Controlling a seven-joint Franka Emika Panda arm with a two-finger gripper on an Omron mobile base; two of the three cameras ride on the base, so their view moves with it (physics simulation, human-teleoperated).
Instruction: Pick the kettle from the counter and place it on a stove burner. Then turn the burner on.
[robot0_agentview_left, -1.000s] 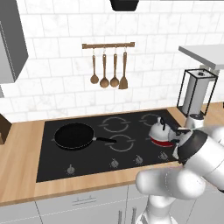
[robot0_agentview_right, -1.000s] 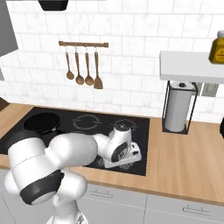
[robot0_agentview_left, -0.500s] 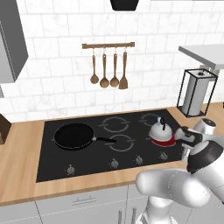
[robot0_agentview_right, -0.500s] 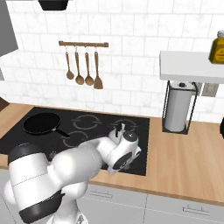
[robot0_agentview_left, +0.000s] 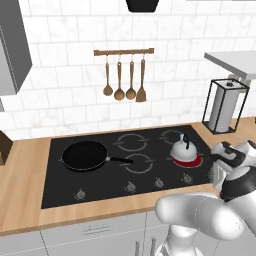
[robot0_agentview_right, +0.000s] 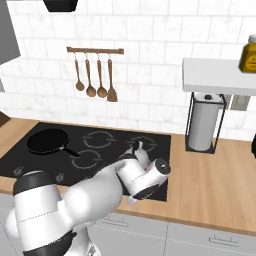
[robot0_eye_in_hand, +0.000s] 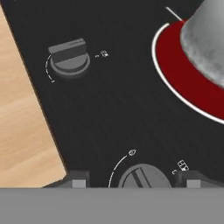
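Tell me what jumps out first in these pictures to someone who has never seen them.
The red glowing stove burner at the cooktop's front right, with the silver kettle standing on it. Next, the black frying pan on the left of the cooktop, and the gripper hovering open above a front knob.

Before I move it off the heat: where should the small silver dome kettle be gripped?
Grip the small silver dome kettle by its dark arched handle at the top, coming from straight above: the kettle stands upright on the red glowing burner, and its smooth domed body offers no flat faces.
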